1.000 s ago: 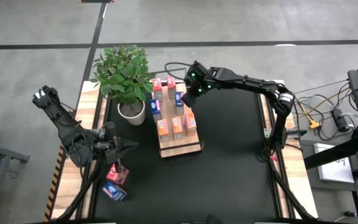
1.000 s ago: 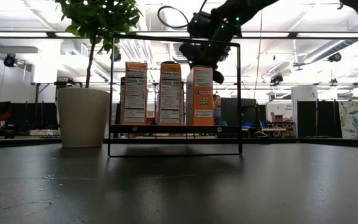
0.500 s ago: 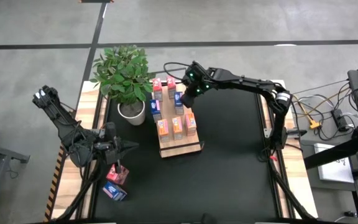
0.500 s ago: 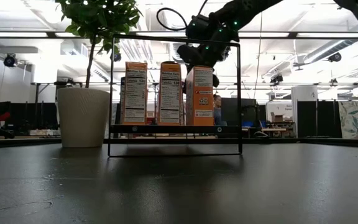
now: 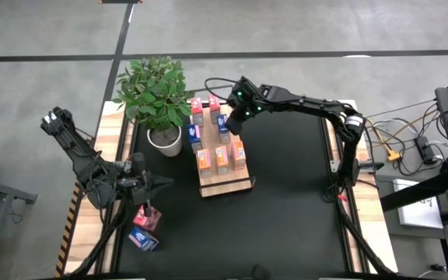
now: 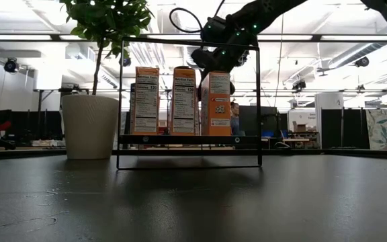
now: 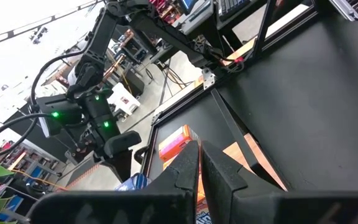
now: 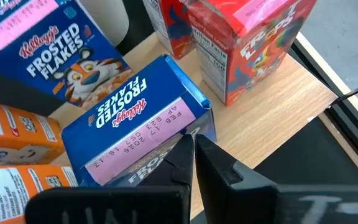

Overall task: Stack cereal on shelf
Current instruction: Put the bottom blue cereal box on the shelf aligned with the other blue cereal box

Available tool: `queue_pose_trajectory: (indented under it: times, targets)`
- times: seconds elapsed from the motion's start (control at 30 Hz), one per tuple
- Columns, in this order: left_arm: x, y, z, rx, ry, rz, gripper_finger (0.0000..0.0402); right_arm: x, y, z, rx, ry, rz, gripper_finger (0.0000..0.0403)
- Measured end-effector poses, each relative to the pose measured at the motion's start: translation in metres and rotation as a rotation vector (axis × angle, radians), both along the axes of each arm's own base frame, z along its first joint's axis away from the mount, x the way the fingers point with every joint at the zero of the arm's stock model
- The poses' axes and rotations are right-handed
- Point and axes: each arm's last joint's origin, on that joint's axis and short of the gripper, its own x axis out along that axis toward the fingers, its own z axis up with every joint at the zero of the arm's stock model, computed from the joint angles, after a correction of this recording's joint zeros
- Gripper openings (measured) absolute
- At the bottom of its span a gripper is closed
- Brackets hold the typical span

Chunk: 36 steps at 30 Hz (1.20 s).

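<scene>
A: From the high view, why is the right gripper (image 5: 234, 123) out over the far end of the shelf (image 5: 238, 183)?

B: It sits by the blue boxes in the back rows, fingers pressed together and holding nothing. Probably it is nudging a box square. The left gripper (image 5: 164, 183) waits near the table's left edge, jaws also shut and empty, beside two cereal boxes still on the tabletop (image 5: 145, 227), well apart from the board.

A: And the low view?

B: Three orange-fronted boxes (image 6: 183, 101) stand upright along the front lip, side by side, inside the wire frame (image 6: 258, 101). The right arm reaches down behind the rightmost one. The potted plant (image 6: 90, 124) stands just beside the shelf.

A: The left wrist view?

B: Its own fingers (image 7: 182, 169) meet at the tips; the other arm shows far off.

A: The right wrist view?

B: The closed fingertips (image 8: 191, 149) touch the upper edge of a tilted Frosted Flakes box (image 8: 132, 127), blue with a pink date panel. A second blue box (image 8: 39, 46) and a red one (image 8: 257, 43) stand near on the light wood.
</scene>
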Motion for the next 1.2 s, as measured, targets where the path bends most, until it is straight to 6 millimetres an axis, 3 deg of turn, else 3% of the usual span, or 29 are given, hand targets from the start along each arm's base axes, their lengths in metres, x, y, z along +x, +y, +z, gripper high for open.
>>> queue_pose_trajectory:
  times: [0.33, 0.57, 1.2]
  targets:
    - [-0.001, -0.001, 0.000, -0.004, -0.001, -0.009, 0.0000, -0.005, -0.009, -0.004, 0.014, 0.025, -0.036, 0.0009]
    - [-0.001, -0.001, 0.000, -0.004, -0.001, -0.009, 0.0000, 0.006, -0.013, -0.029, 0.040, 0.059, -0.029, 0.0009]
    - [-0.001, -0.001, 0.000, -0.003, 0.001, -0.011, 0.0000, 0.010, -0.012, -0.029, 0.112, -0.003, 0.024, 0.0009]
